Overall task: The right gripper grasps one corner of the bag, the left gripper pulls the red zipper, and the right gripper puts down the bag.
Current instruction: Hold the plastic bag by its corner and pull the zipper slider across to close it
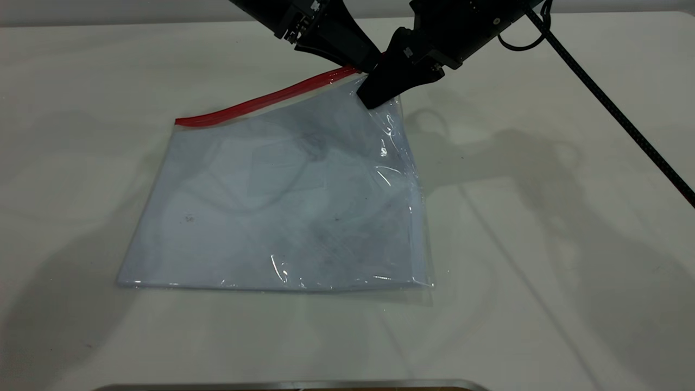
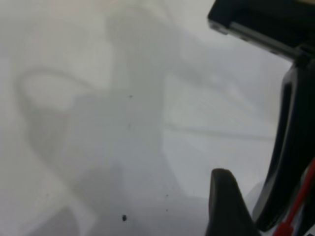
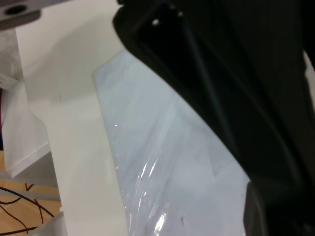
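Nearest the camera, the bag (image 1: 282,201) lies flat on the table (image 1: 543,271): light, limp, slippery film. The right gripper (image 1: 374,95) clamps its far corner (image 1: 388,106); the left gripper (image 1: 369,62) meets the red zipper (image 1: 260,101), closure indeterminate.

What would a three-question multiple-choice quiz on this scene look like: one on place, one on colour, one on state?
1. Where do both grippers meet?
A. the bag's far right corner
B. its near left corner
C. off the bag

2. What colour is the zipper?
A. blue
B. red
C. green

3. How does the bag lie?
A. flat all over
B. far right corner raised
C. wholly in the air

Answers: 1 A, the left gripper and right gripper crowd that corner. 2 B, the zipper is red. 3 B, the bag slopes up there.
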